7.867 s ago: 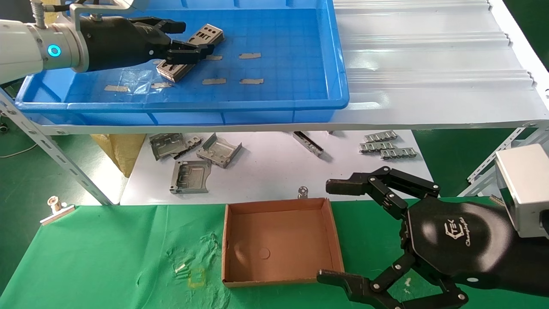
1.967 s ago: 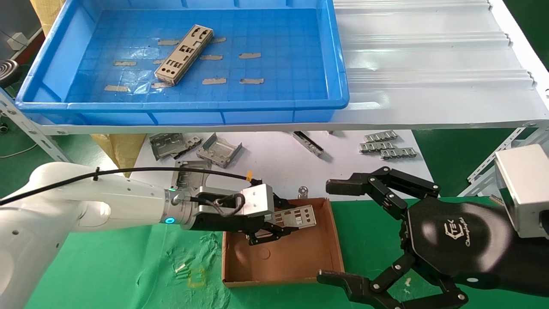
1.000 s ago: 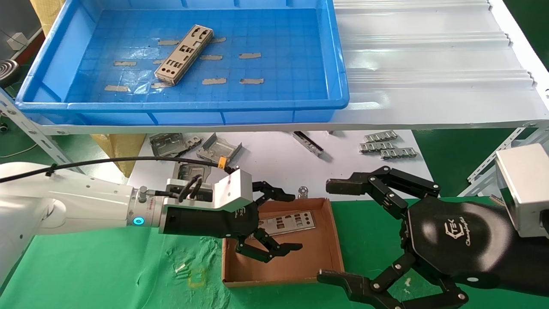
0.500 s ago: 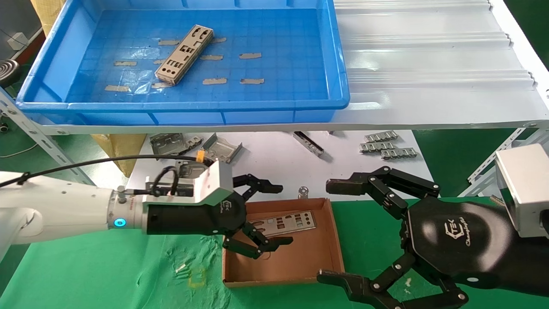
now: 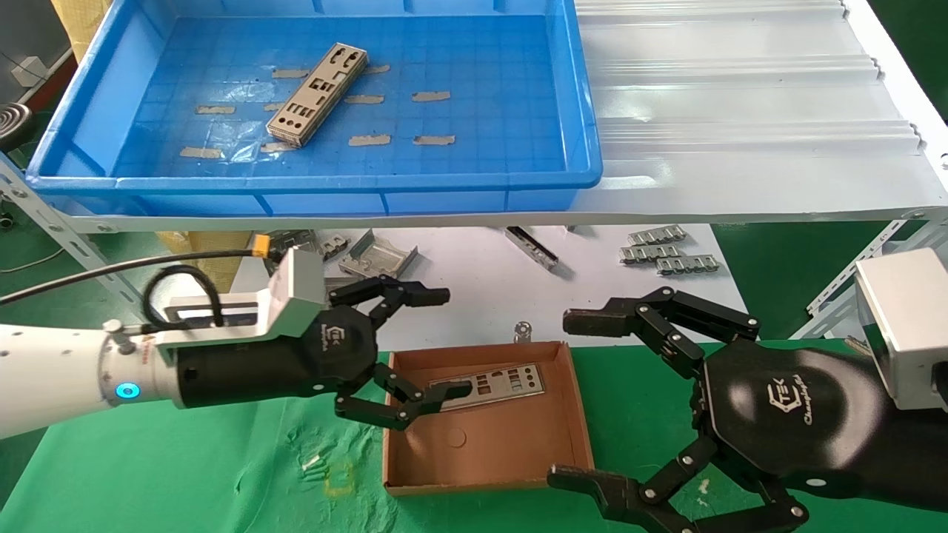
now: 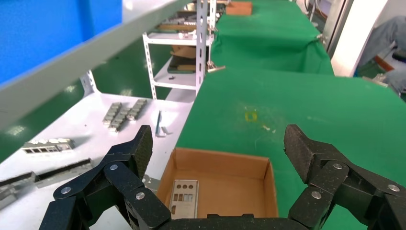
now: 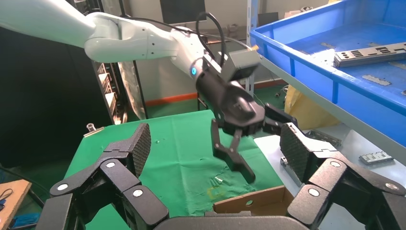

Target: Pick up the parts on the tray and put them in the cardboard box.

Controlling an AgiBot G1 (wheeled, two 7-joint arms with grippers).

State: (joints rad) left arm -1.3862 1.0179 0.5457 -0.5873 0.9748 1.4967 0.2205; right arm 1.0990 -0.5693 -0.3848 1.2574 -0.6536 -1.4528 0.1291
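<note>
One silver-grey plate (image 5: 495,384) lies flat in the brown cardboard box (image 5: 574,414), near its far wall; it also shows in the left wrist view (image 6: 184,197). Another plate, or a stack of them (image 5: 317,93), lies in the blue tray (image 5: 511,118) and shows in the right wrist view (image 7: 368,52). My left gripper (image 5: 437,342) is open and empty, raised over the box's left edge, apart from the plate. My right gripper (image 5: 574,400) is open and empty at the box's right side.
Squarish grey brackets (image 5: 376,259) and ridged metal strips (image 5: 666,253) lie on the white lower shelf behind the box. A small metal clip (image 5: 523,331) stands at the box's far edge. The tray sits on a raised white shelf (image 5: 740,148). Green cloth (image 5: 185,459) covers the table.
My left gripper carried a plate from the tray to the box, let it go there, and now draws back left and up with its fingers open. The right arm has not moved.
</note>
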